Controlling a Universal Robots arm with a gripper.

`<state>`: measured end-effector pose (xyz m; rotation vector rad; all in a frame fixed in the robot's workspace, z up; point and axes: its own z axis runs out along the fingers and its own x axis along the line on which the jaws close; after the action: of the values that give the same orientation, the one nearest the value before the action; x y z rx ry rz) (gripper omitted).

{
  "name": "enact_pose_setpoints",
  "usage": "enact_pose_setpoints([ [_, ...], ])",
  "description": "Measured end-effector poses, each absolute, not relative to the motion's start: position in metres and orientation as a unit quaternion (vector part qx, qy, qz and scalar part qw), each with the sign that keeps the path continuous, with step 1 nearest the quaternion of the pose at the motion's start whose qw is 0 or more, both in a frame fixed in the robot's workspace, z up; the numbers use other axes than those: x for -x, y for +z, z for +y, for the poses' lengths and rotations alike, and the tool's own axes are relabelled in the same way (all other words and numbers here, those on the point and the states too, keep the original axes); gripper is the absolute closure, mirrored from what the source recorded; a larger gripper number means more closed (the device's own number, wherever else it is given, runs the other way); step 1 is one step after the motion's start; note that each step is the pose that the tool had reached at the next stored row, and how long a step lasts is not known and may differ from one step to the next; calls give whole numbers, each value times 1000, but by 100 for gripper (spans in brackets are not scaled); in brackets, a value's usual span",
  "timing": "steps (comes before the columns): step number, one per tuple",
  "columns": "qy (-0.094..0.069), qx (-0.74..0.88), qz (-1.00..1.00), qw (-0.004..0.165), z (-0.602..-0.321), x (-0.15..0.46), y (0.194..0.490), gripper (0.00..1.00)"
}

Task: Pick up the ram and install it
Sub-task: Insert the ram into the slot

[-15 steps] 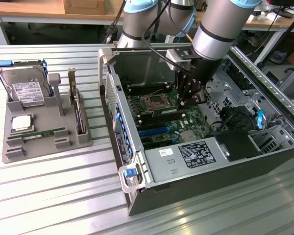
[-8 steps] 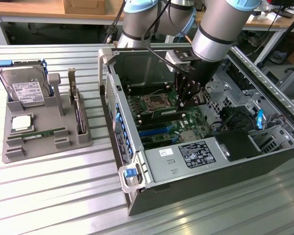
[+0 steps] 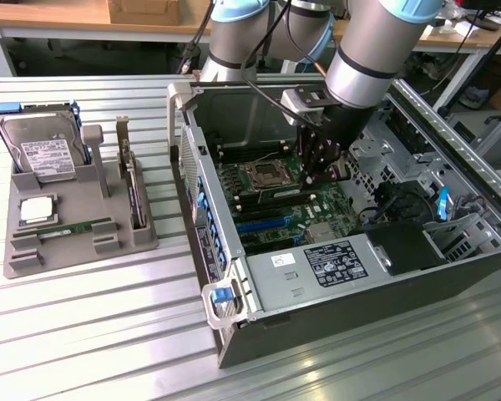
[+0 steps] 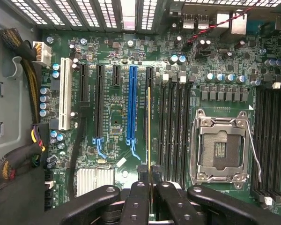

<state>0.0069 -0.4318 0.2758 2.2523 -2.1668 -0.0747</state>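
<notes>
The ram (image 4: pixel 149 131) is a thin green stick, seen edge-on in the wrist view as a narrow yellowish line. My gripper (image 4: pixel 149 187) is shut on it, one black finger on each side. The stick hangs over the motherboard, right beside the row of black memory slots (image 4: pixel 173 126). Whether it touches a slot I cannot tell. In the exterior view my gripper (image 3: pixel 321 171) reaches down into the open computer case, next to the processor socket (image 3: pixel 263 174). The ram (image 3: pixel 277 194) shows there as a dark strip below the socket.
On the exterior view's left, a grey holder tray (image 3: pixel 33 259) carries a second ram stick (image 3: pixel 75 227), a silver processor chip (image 3: pixel 35 209), a hard drive (image 3: pixel 43 150) and an upright expansion card (image 3: pixel 134 188). The case walls (image 3: pixel 192 167) and power supply (image 3: pixel 317 267) surround the motherboard.
</notes>
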Motion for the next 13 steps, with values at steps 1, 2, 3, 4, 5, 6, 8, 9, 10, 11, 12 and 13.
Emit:
enact_pose_setpoints([
  [1,-24,-720,-693,8,-432,-7,275,88],
  [2,-24,-720,-693,8,-432,-7,275,88],
  [3,-24,-720,-693,8,-432,-7,274,88],
  [4,-24,-720,-693,8,-432,-7,274,88],
  [5,-24,-720,-693,8,-432,-7,273,88],
  [6,-24,-720,-693,8,-432,-7,273,88],
  [8,-24,-720,-693,8,-432,-7,271,88],
  [9,-24,-720,-693,8,-432,-7,270,88],
  [10,-24,-720,-693,8,-432,-7,270,88],
  [11,-24,-720,-693,8,-432,-7,269,88],
  [12,-24,-720,-693,8,-432,-7,269,88],
  [13,-24,-720,-693,8,-432,-7,268,88],
])
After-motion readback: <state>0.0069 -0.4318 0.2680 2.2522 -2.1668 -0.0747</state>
